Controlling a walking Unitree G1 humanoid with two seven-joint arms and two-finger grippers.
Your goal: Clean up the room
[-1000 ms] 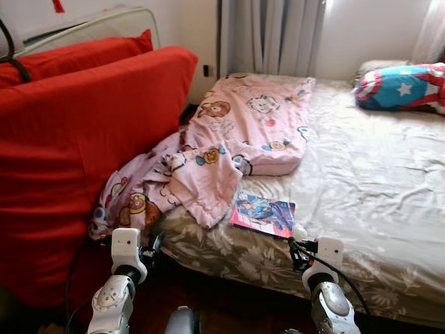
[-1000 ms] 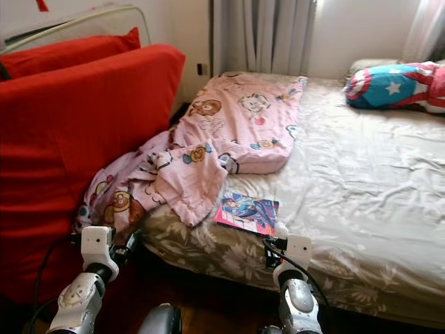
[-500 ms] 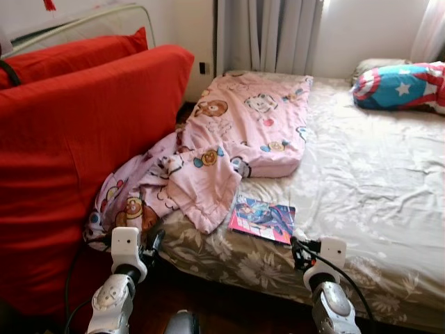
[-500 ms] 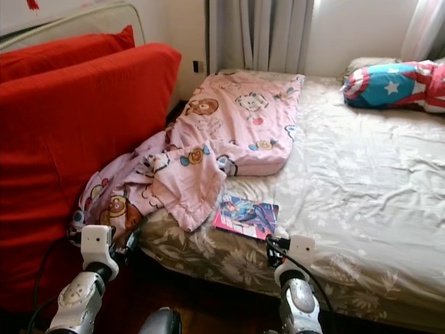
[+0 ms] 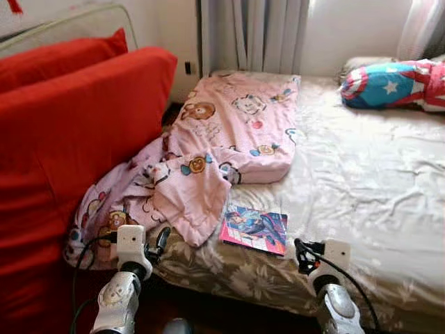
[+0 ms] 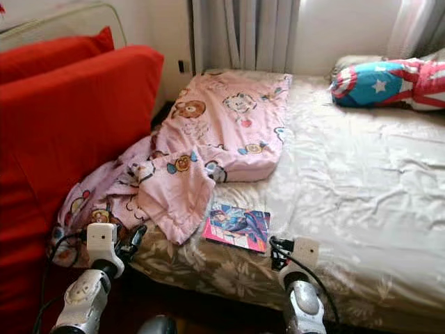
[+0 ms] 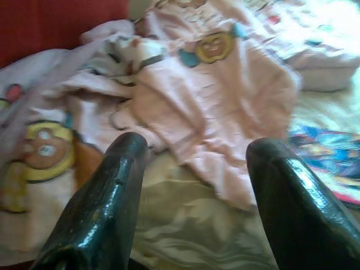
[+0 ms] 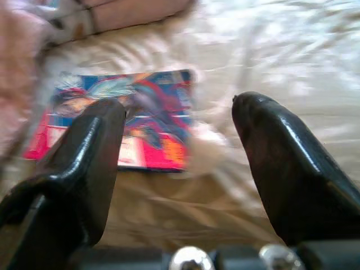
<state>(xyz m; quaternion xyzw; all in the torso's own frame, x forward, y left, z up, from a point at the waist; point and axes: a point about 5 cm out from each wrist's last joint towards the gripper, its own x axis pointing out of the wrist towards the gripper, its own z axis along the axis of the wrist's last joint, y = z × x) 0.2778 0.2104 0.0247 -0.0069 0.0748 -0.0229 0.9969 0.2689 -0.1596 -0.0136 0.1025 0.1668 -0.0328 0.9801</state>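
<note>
While my left gripper (image 7: 191,185) hangs spread and empty low at the frame's left by the pink blanket (image 5: 208,149), my right gripper (image 8: 177,163), also spread, faces the book (image 5: 254,229) at lower centre on the bed (image 5: 361,181).
</note>
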